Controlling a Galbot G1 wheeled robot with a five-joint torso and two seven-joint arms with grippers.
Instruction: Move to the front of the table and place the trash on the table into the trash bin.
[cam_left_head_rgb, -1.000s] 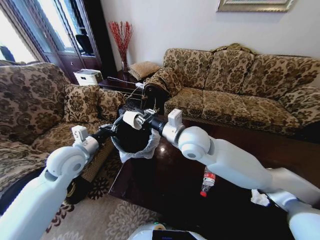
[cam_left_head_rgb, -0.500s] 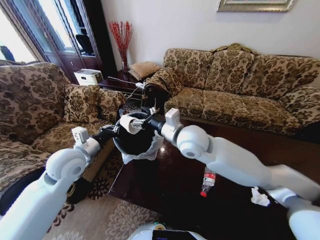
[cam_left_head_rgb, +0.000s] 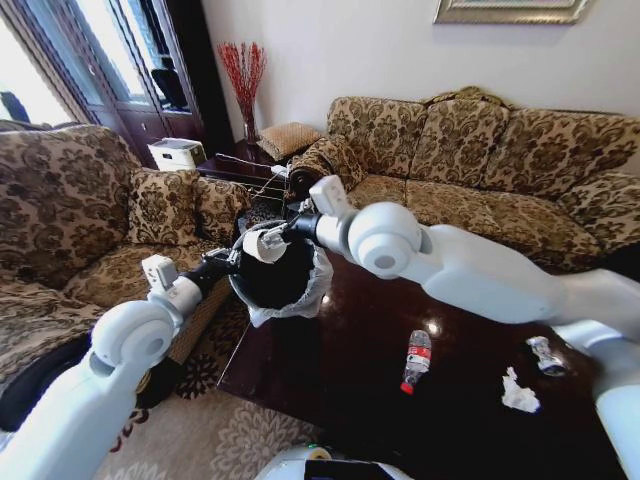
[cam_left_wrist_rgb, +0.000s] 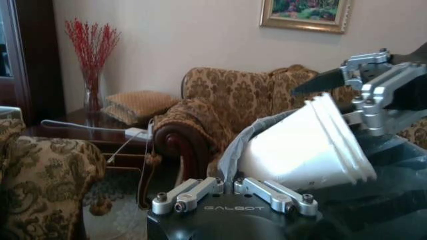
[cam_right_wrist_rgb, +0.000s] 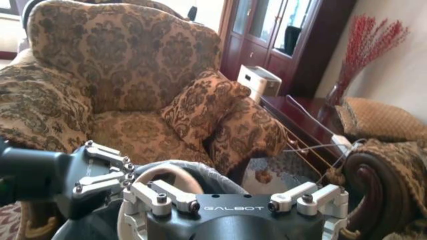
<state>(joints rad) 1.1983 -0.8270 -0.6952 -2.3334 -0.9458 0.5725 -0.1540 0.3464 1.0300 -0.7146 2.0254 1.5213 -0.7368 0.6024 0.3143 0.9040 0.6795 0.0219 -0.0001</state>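
Head view, frame centre-left: right end effector (cam_left_head_rgb: 272, 240) open, releasing the white paper cup (cam_left_head_rgb: 265, 243), cup lying sideways directly above the trash bin (cam_left_head_rgb: 285, 275) mouth. Left end effector (cam_left_head_rgb: 226, 262) grips the bin's rim. On the table (cam_left_head_rgb: 330, 375), lower right: bottle (cam_left_head_rgb: 415, 361), tissue (cam_left_head_rgb: 519, 391), can (cam_left_head_rgb: 543, 354).

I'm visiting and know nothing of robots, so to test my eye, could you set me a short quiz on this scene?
1. True or false: the right pincer holds the white paper cup over the trash bin.
2. Which arm holds the trash bin up? A) left B) right C) neither
3. Name one piece of trash lying on the table.

Key:
1. False, it has opened to release the cup.
2. A, the left pincer grips its rim.
3. The bottle, the crumpled tissue or the can.
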